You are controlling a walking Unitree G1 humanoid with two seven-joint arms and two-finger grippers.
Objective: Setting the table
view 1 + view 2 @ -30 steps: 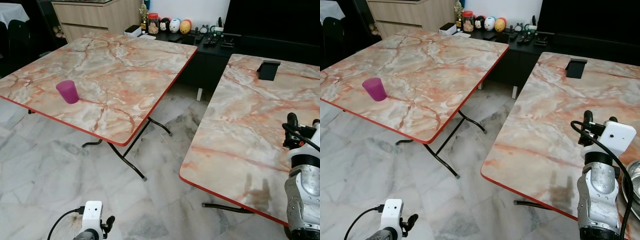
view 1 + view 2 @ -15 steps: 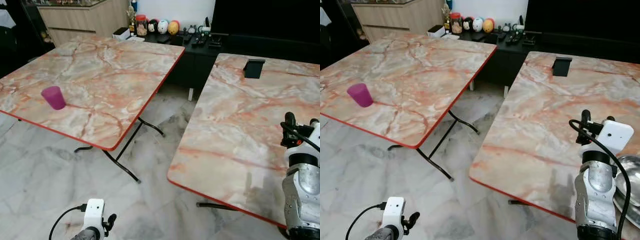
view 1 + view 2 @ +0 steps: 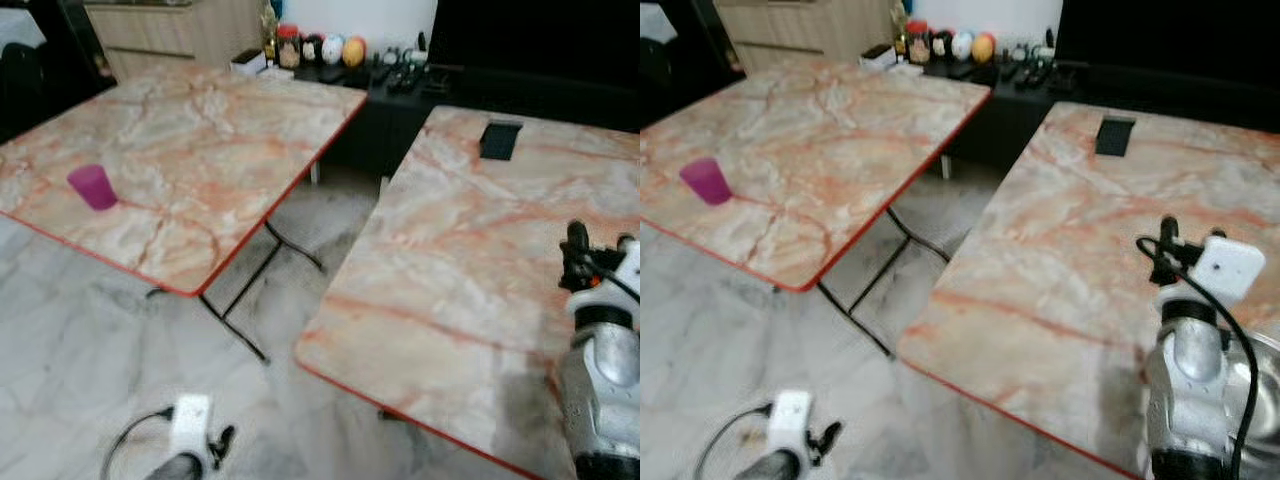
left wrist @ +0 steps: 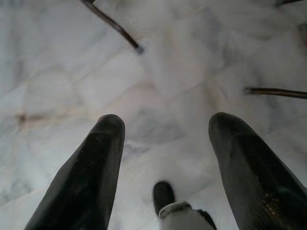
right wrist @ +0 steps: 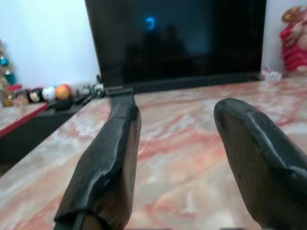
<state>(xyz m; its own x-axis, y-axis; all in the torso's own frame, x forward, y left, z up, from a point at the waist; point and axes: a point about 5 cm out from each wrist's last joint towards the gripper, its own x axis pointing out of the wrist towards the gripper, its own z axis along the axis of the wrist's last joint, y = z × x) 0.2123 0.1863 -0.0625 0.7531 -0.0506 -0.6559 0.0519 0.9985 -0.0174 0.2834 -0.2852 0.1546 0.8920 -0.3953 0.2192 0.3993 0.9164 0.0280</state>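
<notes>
Purple cup (image 3: 92, 187) stands on the left marble table (image 3: 220, 150). Left gripper (image 4: 165, 143) hangs low over the floor (image 4: 192, 57), fingers apart. Right gripper (image 5: 180, 158), fingers apart, hovers above the right marble table (image 3: 470, 260); a steel bowl (image 3: 1262, 390) sits beside that arm.

Home living room, dark television (image 5: 177, 40), marble-top folding tables (image 3: 200, 150), wooden cabinet (image 3: 180, 30)

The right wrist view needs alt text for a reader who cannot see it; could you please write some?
Two open black fingers of the right gripper hover low over a marble-patterned table, holding nothing. Beyond the table's far edge stands a large dark television, with small round figurines on a low cabinet beside it.
</notes>
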